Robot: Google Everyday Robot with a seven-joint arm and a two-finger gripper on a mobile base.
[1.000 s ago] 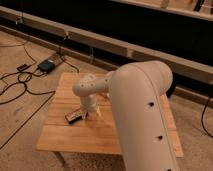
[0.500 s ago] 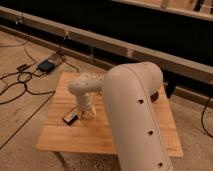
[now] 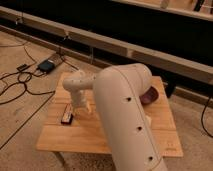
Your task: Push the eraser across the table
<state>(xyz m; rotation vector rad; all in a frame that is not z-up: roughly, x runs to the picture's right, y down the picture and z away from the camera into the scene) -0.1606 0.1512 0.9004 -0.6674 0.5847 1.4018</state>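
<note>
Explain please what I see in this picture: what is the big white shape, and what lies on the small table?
The big white shape is a robot arm. It belongs to a machine on a rolling base, and it ends in a claw with two fingers. There is only one picture of this moment. It looks down along the arm from above and behind; where the camera is fixed is not known.

The arm bends over a small wooden table. The claw hangs low over the left part of the top. Just left of it lies the eraser, a small dark flat block. The claw holds nothing that I can see. Behind the arm, near the right far edge, a dark reddish object is partly hidden. On the floor at the left lie black cables.
</note>
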